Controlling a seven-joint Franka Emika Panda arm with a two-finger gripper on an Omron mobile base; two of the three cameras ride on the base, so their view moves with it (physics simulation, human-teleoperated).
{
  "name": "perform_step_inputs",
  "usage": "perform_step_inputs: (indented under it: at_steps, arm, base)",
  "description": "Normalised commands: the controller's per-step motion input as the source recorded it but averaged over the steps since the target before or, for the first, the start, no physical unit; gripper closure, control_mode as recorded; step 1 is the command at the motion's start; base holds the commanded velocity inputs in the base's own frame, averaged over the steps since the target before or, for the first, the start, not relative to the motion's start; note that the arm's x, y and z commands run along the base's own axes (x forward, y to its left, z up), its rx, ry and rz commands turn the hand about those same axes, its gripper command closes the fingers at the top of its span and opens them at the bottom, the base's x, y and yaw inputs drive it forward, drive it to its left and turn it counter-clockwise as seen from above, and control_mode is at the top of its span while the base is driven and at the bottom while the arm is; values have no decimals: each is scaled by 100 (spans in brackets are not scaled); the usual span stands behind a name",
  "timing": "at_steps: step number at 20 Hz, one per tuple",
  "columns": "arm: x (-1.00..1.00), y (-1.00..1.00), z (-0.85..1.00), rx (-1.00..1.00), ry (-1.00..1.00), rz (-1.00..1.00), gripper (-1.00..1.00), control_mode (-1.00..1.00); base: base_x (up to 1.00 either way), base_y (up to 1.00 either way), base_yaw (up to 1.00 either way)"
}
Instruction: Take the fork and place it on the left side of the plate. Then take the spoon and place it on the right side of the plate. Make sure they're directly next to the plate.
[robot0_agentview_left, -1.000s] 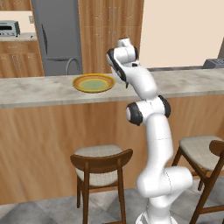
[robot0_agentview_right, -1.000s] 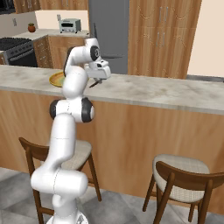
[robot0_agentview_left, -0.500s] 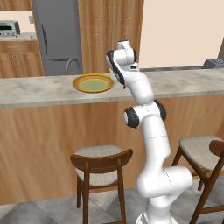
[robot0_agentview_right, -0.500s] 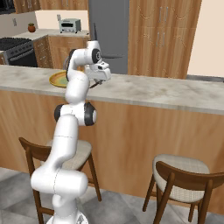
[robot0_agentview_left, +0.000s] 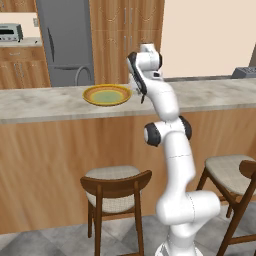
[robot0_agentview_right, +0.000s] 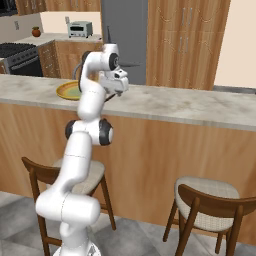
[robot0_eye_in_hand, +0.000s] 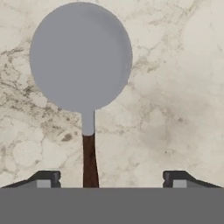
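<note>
The yellow plate (robot0_agentview_left: 107, 95) lay on the counter (robot0_agentview_left: 45, 102), near its back edge. Just right of it the gripper (robot0_eye_in_hand: 111, 178) hung low over the marble, its jaws spread wide and holding nothing. Between the fingertips (robot0_eye_in_hand: 46, 178) lay the spoon (robot0_eye_in_hand: 83, 74), grey bowl away from the hand, dark handle running back toward it.
</note>
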Motion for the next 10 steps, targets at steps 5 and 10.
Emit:
perform_step_inputs:
  at_steps: [5,10]
  arm:
    - [-70,-8,5,13,-14,0,-100,-100]
    - [-84,-6,0,16,-15,0,-100,-100]
  base:
    - [0,0,0]
    - [0,0,0]
